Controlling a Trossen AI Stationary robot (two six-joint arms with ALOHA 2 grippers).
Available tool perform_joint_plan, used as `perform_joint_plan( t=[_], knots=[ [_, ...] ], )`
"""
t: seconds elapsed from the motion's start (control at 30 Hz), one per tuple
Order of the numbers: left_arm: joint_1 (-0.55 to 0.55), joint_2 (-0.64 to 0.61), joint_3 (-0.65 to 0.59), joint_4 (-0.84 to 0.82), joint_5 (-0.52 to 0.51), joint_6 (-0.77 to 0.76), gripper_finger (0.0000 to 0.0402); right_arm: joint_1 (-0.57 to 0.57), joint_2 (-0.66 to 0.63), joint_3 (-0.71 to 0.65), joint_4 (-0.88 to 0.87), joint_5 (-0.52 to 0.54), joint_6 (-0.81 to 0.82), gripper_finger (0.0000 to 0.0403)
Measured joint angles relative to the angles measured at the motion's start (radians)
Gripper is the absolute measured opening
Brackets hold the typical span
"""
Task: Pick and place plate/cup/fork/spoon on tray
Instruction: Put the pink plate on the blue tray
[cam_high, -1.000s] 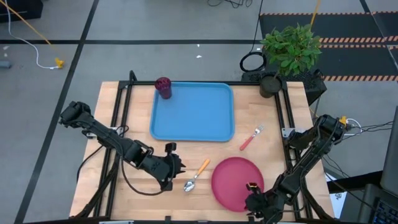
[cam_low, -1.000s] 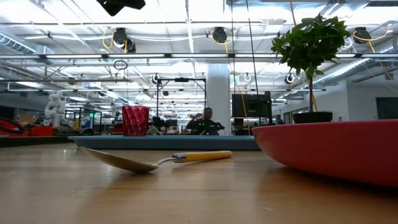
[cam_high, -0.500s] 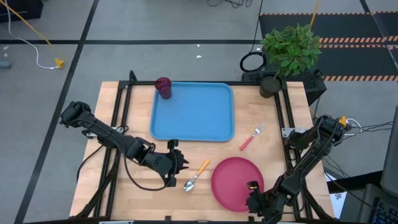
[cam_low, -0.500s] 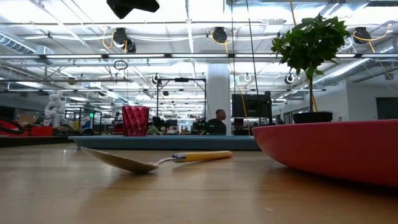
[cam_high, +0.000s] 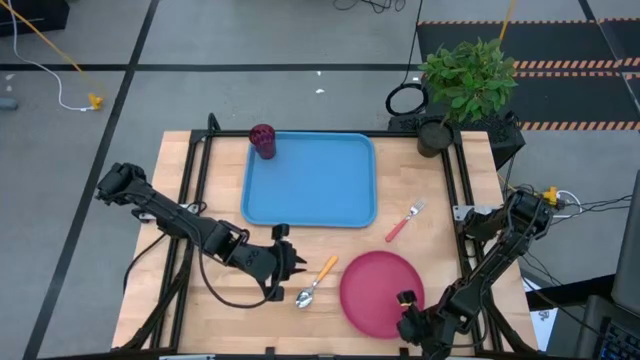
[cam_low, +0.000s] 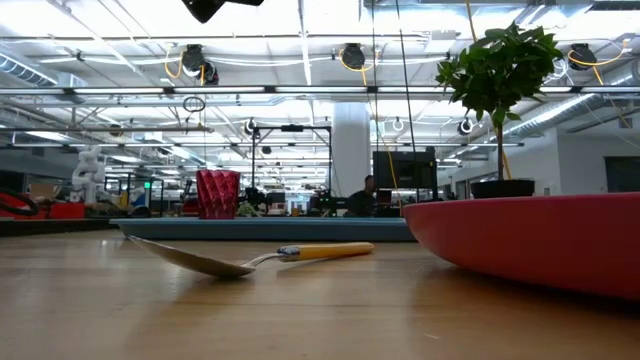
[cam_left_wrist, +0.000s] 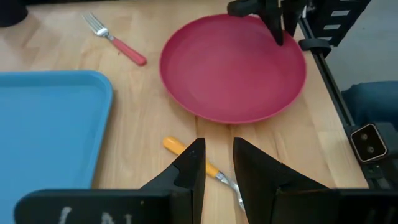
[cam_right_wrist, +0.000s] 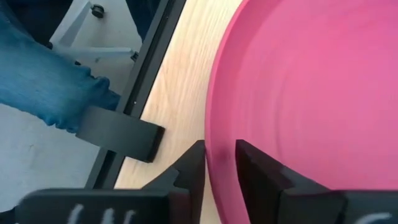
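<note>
The pink-red plate (cam_high: 375, 290) lies at the table's near right. The spoon (cam_high: 315, 283), with an orange handle, lies left of the plate, and the fork (cam_high: 404, 221) lies beyond it. The blue tray (cam_high: 310, 180) sits at the far middle, and the dark red cup (cam_high: 263, 140) stands at its far left corner. My left gripper (cam_high: 290, 262) hovers just left of the spoon with its fingers close together. The spoon handle (cam_left_wrist: 180, 149) shows below it. My right gripper (cam_high: 405, 303) is at the plate's near right rim. My right gripper has the plate's near right rim (cam_right_wrist: 211, 134) between its two fingers, one over the plate's inner side and one outside it. The fingers slant in from the table's near right. The plate still rests on the table.
A potted plant (cam_high: 465, 75) stands at the table's far right corner. Black frame rails (cam_high: 462, 190) run along the table's sides. A person's leg in blue jeans (cam_right_wrist: 50, 81) is beside the near edge. Bare wood lies at the table's near left.
My left gripper has gone a short way toward the table's right edge, closer to the spoon. The spoon, plate, fork and cup have stayed where they were.
</note>
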Motion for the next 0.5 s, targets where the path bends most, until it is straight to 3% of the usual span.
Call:
perform_joint_plan(
  t=[0.27,0.5],
  knots=[
    [0.000,0.000,0.000,0.012,0.001,0.019,0.0085,0.000,-0.002,0.000,0.004,0.003,-0.022,0.0010],
    [0.000,0.000,0.000,0.012,0.001,0.021,0.0085,0.000,-0.046,0.033,0.009,-0.002,-0.020,0.0004]
  ],
)
